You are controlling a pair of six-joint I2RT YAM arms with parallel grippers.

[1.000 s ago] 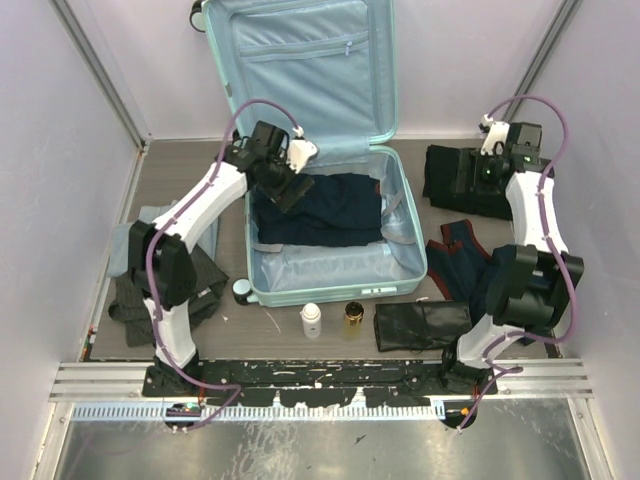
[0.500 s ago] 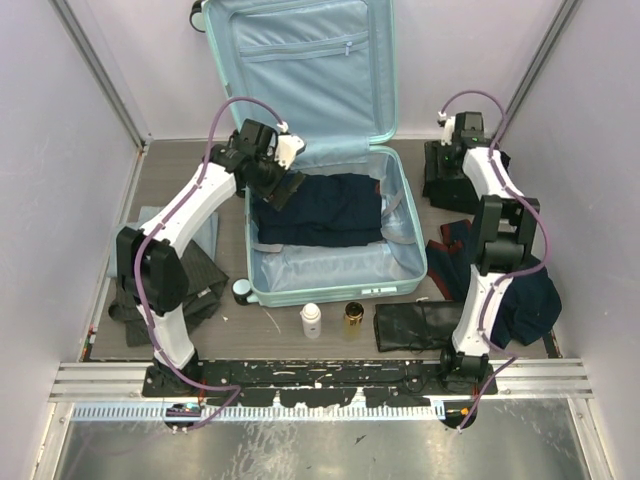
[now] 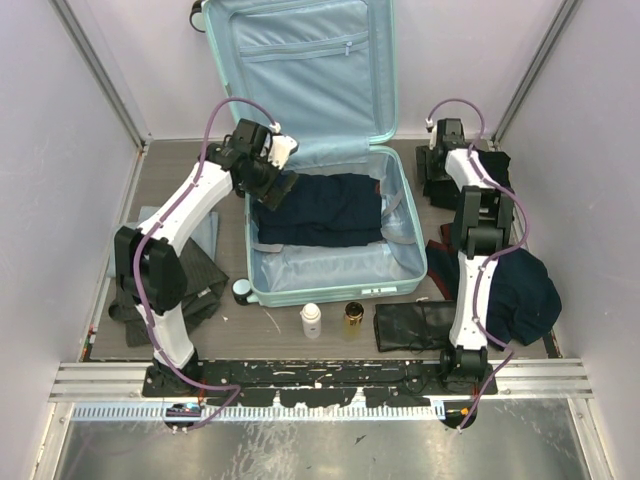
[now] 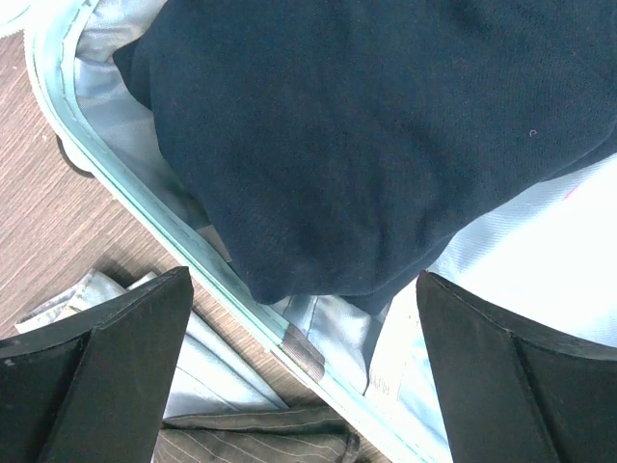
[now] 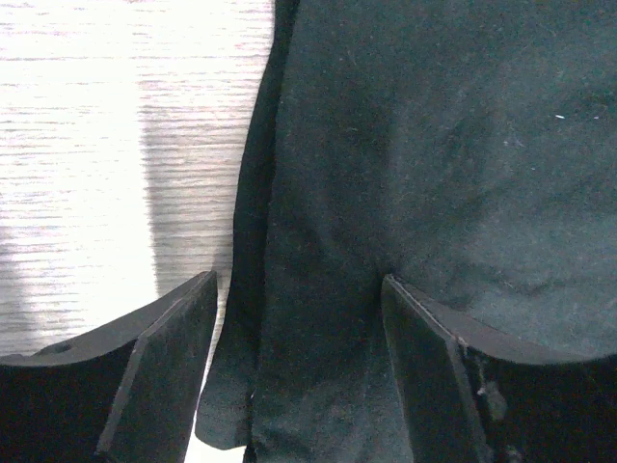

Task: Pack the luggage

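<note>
The luggage point(image 3: 330, 293) lies open, its lid standing up at the back. A folded navy garment point(image 3: 330, 210) lies in its base and also shows in the left wrist view point(image 4: 366, 145). My left gripper point(image 3: 278, 190) is open and empty, hanging over the base's left rim point(image 4: 222, 289) above the navy garment's edge. My right gripper point(image 3: 437, 152) is open at the back right, low over a black garment point(image 3: 434, 187). In the right wrist view its fingers point(image 5: 164, 376) stand on either side of that garment's edge point(image 5: 318, 318), not closed on it.
A white bottle point(image 3: 311, 319) and a brown bottle point(image 3: 354, 315) stand in front of the luggage. A black folded piece point(image 3: 422, 325), a navy and red garment point(image 3: 455, 255) and a dark blue heap point(image 3: 522, 290) lie right. A striped grey garment point(image 3: 205, 285) and light blue cloth point(image 4: 207, 367) lie left.
My right arm has swung from the right side toward the back, and its gripper has moved left over the black garment. My left gripper has shifted slightly left and back.
</note>
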